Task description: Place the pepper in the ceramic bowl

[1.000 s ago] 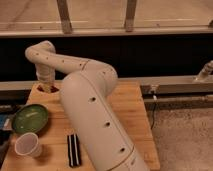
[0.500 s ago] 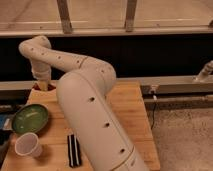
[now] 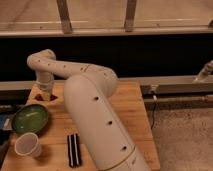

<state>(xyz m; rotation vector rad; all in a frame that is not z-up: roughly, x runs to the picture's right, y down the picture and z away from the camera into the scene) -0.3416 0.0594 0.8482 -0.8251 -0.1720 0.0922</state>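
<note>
The green ceramic bowl (image 3: 30,119) sits on the left side of the wooden table (image 3: 125,110), and I see nothing in it. My gripper (image 3: 45,94) hangs at the end of the white arm (image 3: 90,100), low over the table's far left corner, just behind and to the right of the bowl. The pepper does not show plainly: there is only a small reddish spot at the gripper's tip, and I cannot tell what it is.
A white paper cup (image 3: 28,145) stands in front of the bowl near the table's front left. A black ridged object (image 3: 74,149) lies at the front edge. Something blue (image 3: 4,121) shows at the left border. A dark ledge runs behind the table.
The wrist rose and swung slightly left, then came back right and down over the table's far left corner. The bowl, cup and black object have not moved.
</note>
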